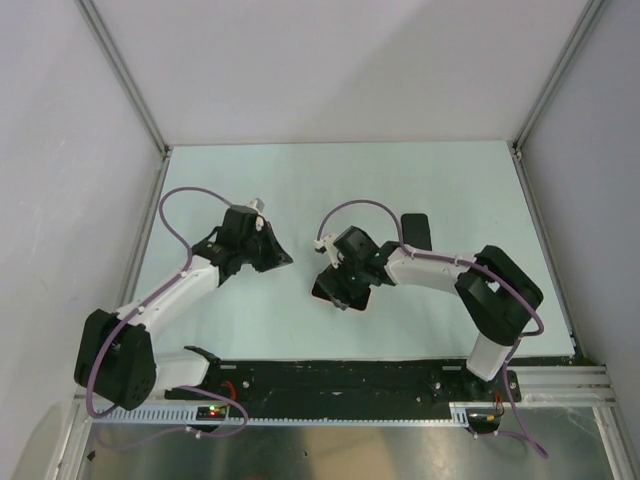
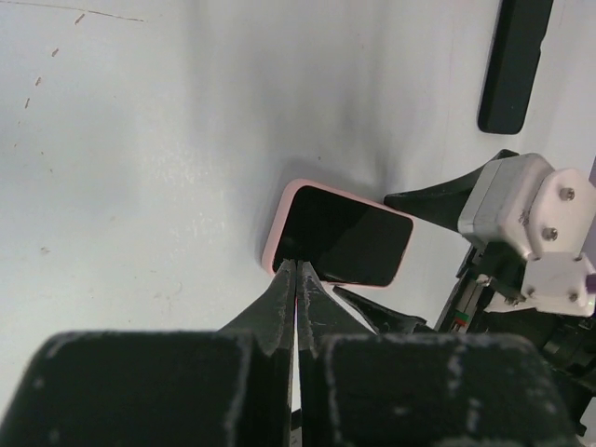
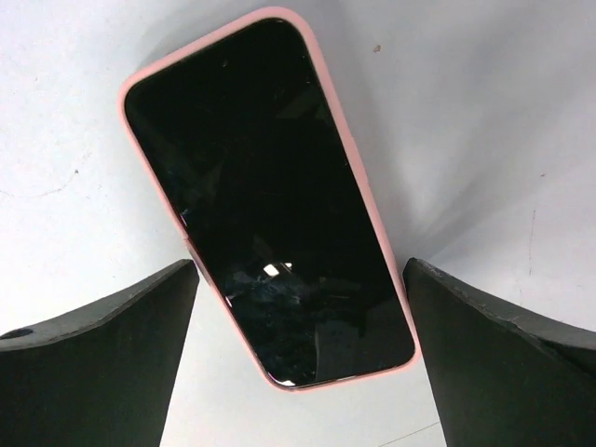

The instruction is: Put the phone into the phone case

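The right gripper (image 3: 300,268) stood wide, its two fingers (image 3: 112,358) spread to either side of the phone's near end and gripping nothing. They were matte black wedges with a slightly dusty, scuffed grain. One fingertip came right up beside the case edge, and whether it touched could not be told.

Between them lay the phone (image 3: 270,214), a flat black glass slab with rounded corners. Its screen was glossy enough to catch a small bright reflection and showed faint smears. It sat inside the phone case (image 2: 277,233), a thin salmon-pink shell whose smooth rim ran as a narrow border all round the glass (the phone filled it edge to edge). Case and phone lay flat on the table (image 3: 484,112), a pale matte surface with a few fine scratches and specks.

The left gripper (image 2: 296,270) was closed, its dark tapered fingers pressed together into one point and empty. In its own view the tips lined up with a corner of the case, but from above it was off to the left, apart from it.

Farther out, beyond the right arm, a second black slab (image 2: 515,65) with rounded ends lay alone on the table, well apart from the case.
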